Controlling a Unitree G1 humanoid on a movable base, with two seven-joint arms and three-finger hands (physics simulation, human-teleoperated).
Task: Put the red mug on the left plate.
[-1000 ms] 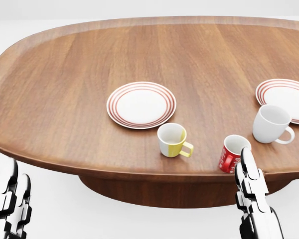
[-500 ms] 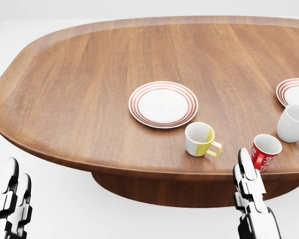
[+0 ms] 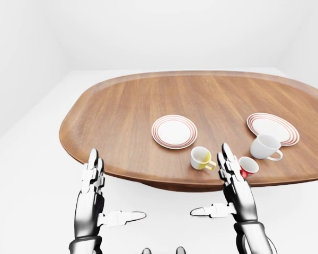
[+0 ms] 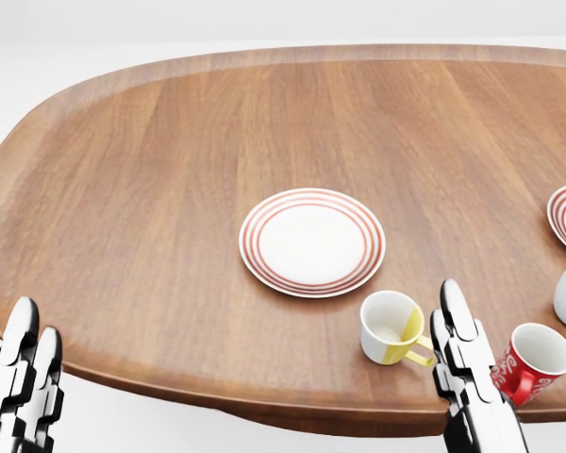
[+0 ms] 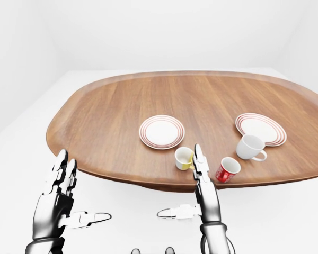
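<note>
The red mug stands upright near the table's near edge at the lower right of the head view, handle toward the left. The left plate, white with red rings, lies bare at the middle of the wooden table. My right hand is open with fingers straight up, just left of the red mug and short of the table edge, holding nothing. At the lower left my left hand is open too, off the table and far from the mug.
A yellow-and-white mug stands between the left plate and the red mug. A white mug sits by a second ringed plate at the right. White floor surrounds the oval table.
The camera has moved: the plates and mugs first slid right, then down and larger in the head view. Both hands keep their place at the bottom, open as before.
</note>
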